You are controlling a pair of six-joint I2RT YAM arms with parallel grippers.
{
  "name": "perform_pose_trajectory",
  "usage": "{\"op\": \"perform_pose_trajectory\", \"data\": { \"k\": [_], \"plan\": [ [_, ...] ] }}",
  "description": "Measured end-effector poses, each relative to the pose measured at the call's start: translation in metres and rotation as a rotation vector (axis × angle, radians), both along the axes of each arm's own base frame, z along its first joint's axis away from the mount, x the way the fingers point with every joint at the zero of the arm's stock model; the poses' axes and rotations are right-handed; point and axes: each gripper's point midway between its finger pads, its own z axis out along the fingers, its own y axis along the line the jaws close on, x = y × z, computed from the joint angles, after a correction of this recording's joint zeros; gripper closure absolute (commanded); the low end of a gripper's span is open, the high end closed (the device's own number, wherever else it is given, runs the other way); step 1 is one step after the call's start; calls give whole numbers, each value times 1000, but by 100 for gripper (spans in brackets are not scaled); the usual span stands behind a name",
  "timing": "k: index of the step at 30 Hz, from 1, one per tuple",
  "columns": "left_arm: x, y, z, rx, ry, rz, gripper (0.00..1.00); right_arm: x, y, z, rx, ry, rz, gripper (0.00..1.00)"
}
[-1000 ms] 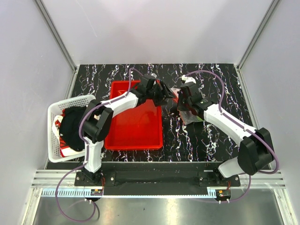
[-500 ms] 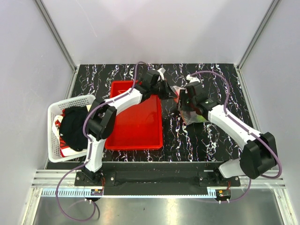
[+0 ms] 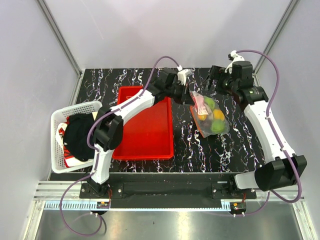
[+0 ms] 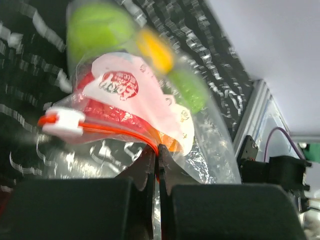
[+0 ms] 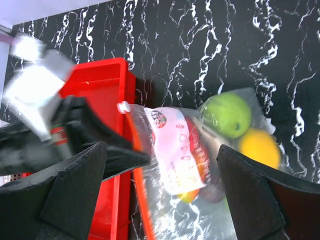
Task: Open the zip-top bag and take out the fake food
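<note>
Zip-top bag [image 3: 210, 118] is seen on the black marbled tabletop [image 3: 240, 145], just right of the red tray [image 3: 145, 136]. Its mouth end is pointed at the tray. Left claw [image 4: 156, 163] is clenched on the bag's red-orange zip strip [image 4: 117, 131]; the white slider [image 4: 63, 121] is seen at the strip's other end. Fake food is held inside the bag: green fruit [image 5: 228, 115], yellow fruit [image 5: 260, 148], a second green fruit [image 3: 216, 127], and red and orange pieces blurred behind a pink-white label [image 4: 131, 97]. Right claw [image 3: 216, 84] is released, with its fingers [image 5: 75, 192] spread wide and nothing gripped. It is held above the far tabletop, apart from the bag. A white basket [image 3: 59, 119] with a dark item [image 3: 77, 135] is placed left of the tray.
</note>
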Motion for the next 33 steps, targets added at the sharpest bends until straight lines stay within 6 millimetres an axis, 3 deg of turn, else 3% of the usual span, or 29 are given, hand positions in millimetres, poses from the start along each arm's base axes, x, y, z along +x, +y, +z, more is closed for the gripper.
{"op": "perform_pose_trajectory", "data": {
  "k": [5,9,14,18,27,33],
  "plan": [
    [-5,-8,48,-68,-107,-103,100,12,-18,-3,5,4,36,0],
    [-16,-10,70,-111,-130,-178,100,10,-5,-6,8,-40,181,0],
    [-35,-8,75,-132,-104,-274,100,-5,33,-7,68,-151,490,1],
    [-47,-3,70,-117,-84,-325,100,-16,46,8,65,-262,671,2],
    [-67,8,72,-104,-69,-418,100,-29,37,19,30,-410,841,1],
    [-84,8,107,-196,-85,-520,100,-33,25,22,-19,-520,929,0]
  ]
}}
